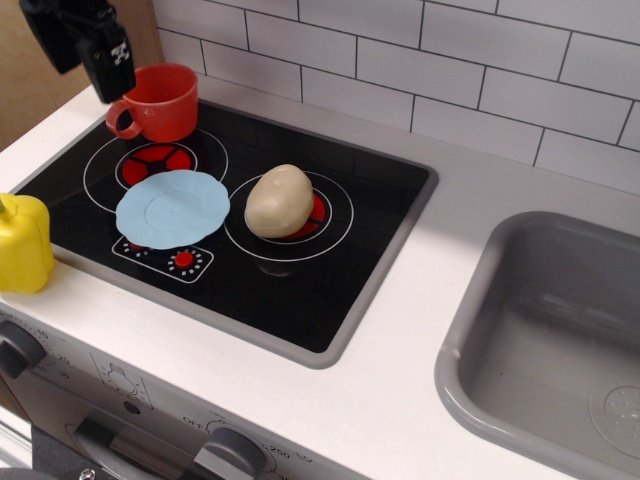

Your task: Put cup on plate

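Observation:
The red-orange cup (158, 103) stands upright at the back left corner of the black toy hob, its handle pointing left. The light blue scalloped plate (172, 208) lies flat on the hob in front of the cup, a short gap apart. My black gripper (84, 68) hangs at the top left, just left of the cup and a little above it. Its two fingers appear spread apart with nothing between them, and one fingertip (116, 82) is close to the cup's handle side.
A beige potato (279, 201) sits on the right burner beside the plate. A yellow pepper-shaped toy (22, 243) stands on the counter at the left edge. A grey sink (560, 350) is at the right. A white tiled wall runs behind the hob (330, 270).

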